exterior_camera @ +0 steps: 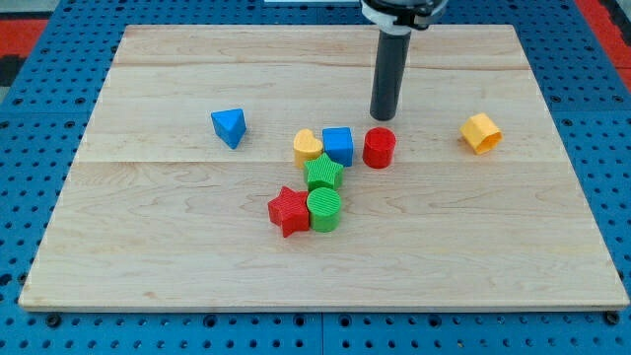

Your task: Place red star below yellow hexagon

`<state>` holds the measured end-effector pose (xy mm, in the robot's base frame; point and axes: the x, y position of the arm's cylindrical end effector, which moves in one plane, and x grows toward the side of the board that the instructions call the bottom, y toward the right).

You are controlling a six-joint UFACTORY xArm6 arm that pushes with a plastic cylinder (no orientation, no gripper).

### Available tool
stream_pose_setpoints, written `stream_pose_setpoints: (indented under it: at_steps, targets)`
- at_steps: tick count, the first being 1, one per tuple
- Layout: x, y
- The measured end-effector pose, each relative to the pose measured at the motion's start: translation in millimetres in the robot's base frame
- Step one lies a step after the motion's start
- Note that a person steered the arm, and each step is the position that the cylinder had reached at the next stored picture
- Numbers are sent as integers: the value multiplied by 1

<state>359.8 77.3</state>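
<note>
The red star [288, 211] lies left of centre on the wooden board [177, 256], touching a green cylinder [323, 209] on its right. The yellow hexagon [480, 133] sits alone at the view's right. My tip [383, 117] is at the end of the dark rod, just above a red cylinder [379, 148] and well up and right of the red star, left of the yellow hexagon.
A green star [323, 175] sits above the green cylinder. A yellow heart [308, 147] and a blue cube [338, 146] stand side by side left of the red cylinder. A blue triangle [229, 126] lies further left.
</note>
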Motion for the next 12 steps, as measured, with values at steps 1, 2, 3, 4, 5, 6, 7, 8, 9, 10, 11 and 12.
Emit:
stream_pose_setpoints:
  at_steps: [1, 2, 3, 4, 5, 6, 7, 8, 9, 10, 11, 12]
  targets:
    - [-2, -91]
    - [-2, -195]
    - [12, -302]
    - [60, -356]
    - [109, -365]
    - [121, -345]
    - [121, -314]
    - [127, -246]
    - [165, -230]
    - [169, -167]
    - [147, -90]
    - [139, -10]
